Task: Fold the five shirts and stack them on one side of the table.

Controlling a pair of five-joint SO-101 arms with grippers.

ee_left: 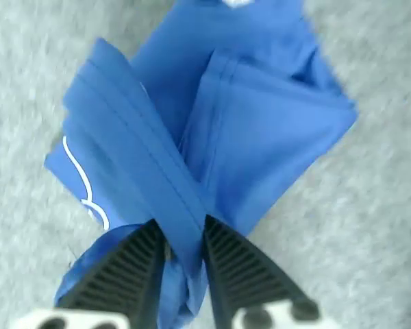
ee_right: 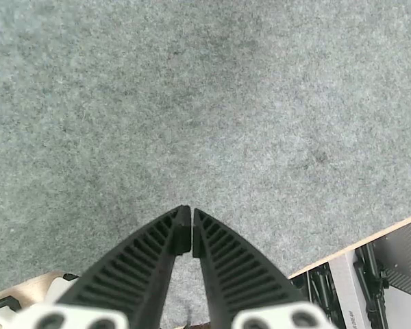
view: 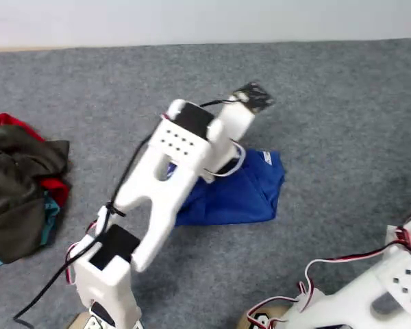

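A: Where's the left gripper (ee_left: 183,230)?
B: Pinching a raised fold of the blue shirt (ee_left: 260,123), cloth squeezed between both fingers. In the high view the left arm (view: 171,171) leans over that shirt (view: 236,195), which lies partly folded near the middle of the table.
A: Right gripper (ee_right: 186,214)?
B: Pressed together, tips touching, nothing in it. It hangs over bare mat. The right arm (view: 370,298) sits at the near right corner, well apart from the shirt.
A: Other shirts?
B: Pile of shirts (view: 17,185) at the far left edge, crumpled: dark olive on top, red and teal showing underneath.
A: Surface?
B: Grey felt mat (view: 342,103) covering the table, flat, a faint dark speck or two in the right wrist view (ee_right: 192,89). A wooden edge (ee_right: 356,245) shows past the mat there, with dark hardware (ee_right: 390,274) beyond it.
A: Room?
B: Plain pale wall (view: 205,20) along the far side of the table.
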